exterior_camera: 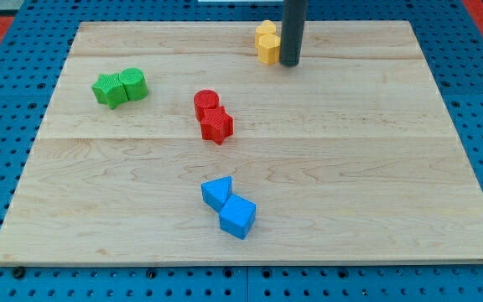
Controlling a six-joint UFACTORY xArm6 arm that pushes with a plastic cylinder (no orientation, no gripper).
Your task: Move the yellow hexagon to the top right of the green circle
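Pale wooden table (350, 168): yellow hexagon block (267, 50) at 12 o'clock, touching a second yellow block (266, 32) behind it; my tip (289, 63), a plain dark rod without fingers, just beside the hexagon at its 3 o'clock; green circle block (133, 83) at 10 o'clock, well apart, touching green star block (107, 90)

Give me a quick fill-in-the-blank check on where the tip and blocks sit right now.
My tip sits just to the view's ____ of the yellow blocks.
The green blocks lie near the board's upper ____ in the view.
The ____ blocks lie nearest the view's bottom.
Missing words: right; left; blue
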